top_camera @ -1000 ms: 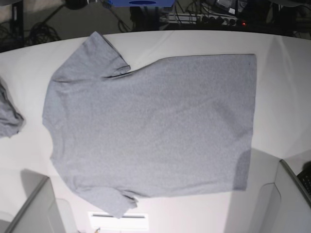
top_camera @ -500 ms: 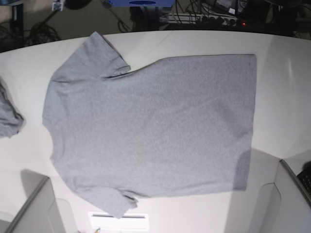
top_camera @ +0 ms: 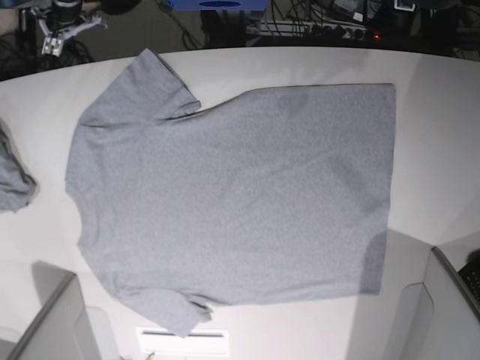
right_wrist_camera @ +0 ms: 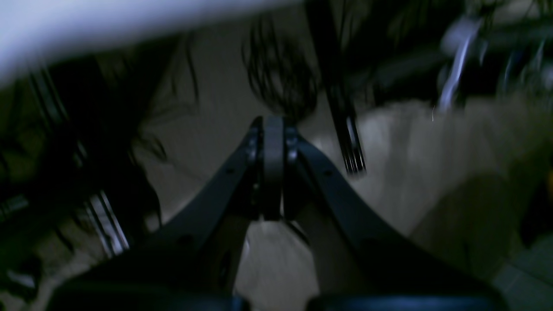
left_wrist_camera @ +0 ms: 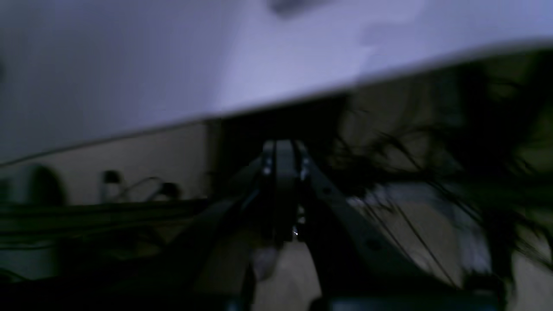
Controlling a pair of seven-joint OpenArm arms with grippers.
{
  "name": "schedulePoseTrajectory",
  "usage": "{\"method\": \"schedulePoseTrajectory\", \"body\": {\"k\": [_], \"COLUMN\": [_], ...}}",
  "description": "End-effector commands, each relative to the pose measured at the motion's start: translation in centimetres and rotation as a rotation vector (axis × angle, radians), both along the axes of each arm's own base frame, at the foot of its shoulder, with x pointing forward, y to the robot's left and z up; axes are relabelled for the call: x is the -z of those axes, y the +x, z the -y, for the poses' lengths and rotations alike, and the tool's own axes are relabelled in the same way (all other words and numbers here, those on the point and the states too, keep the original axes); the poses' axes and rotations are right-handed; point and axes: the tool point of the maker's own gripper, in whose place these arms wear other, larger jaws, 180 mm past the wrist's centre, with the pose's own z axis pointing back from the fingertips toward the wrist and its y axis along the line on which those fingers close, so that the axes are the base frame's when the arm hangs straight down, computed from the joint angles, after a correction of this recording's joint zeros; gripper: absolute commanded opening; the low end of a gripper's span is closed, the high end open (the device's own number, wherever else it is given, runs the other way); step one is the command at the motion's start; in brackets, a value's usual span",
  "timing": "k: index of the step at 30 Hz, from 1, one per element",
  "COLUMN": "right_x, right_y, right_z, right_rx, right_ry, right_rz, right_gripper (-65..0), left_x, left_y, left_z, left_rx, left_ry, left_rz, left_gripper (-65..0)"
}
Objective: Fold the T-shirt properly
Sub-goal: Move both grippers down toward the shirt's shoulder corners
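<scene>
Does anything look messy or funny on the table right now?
Mostly tidy: the T-shirt lies spread flat on the white table, plain side up. Two small oddities: its near sleeve is a bit rumpled at the hem, and a smaller grey cloth sits bunched at the table's left edge.

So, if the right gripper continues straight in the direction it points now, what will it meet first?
Probably not the T-shirt. In the right wrist view the shut right gripper points past the table edge toward a dark tangle of cables below. The picture is blurred and depth is unclear, so the cables are only a guess.
</scene>
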Motion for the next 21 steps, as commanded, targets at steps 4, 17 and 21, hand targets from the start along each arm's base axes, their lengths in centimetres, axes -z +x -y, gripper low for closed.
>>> {"method": "schedulePoseTrajectory", "body": {"k": [4, 17, 21], "right_x": [-1.8, -3.4, -4.4], "right_y": [3.9, 13.1, 13.3], "right_z": [0.0, -2.1, -1.0], "right_rx": [-0.006, -0.037, -0.037], "right_ry": [-0.009, 0.393, 0.432], "right_rz": [0.088, 0.066, 0.067], "right_gripper": [-65.0, -65.0, -38.1], "left_x": [-2.4, -4.6, -5.1], "left_y": [2.6, 5.9, 6.7], "left_z": [1.1, -3.4, -4.6], "left_rx": [-0.015, -0.264, -0.286], "left_ry": [-0.061, -0.189, -0.195], "left_rz": [0.12, 0.346, 0.393], "left_gripper": [-65.0, -57.9, -42.9]}}
